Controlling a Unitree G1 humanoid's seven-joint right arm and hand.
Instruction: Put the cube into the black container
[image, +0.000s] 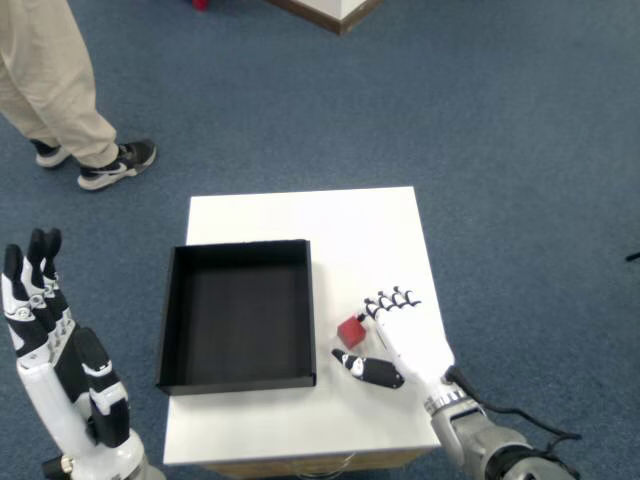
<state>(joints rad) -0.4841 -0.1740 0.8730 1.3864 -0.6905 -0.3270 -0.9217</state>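
The red cube (352, 329) is seen on the white table (300, 220), just right of the black container (238, 315). The right hand (400, 337) is placed beside the cube, fingers (388, 301) curled against it and thumb (368, 369) spread below; a firm hold cannot be confirmed.

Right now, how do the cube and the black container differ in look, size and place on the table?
The cube is red and solid; the black container is a dark, open-topped tray with nothing inside. The cube is far smaller than the container. The cube sits between the right hand's fingers and thumb, while the container lies apart to its left, untouched. Both rest on the white table.
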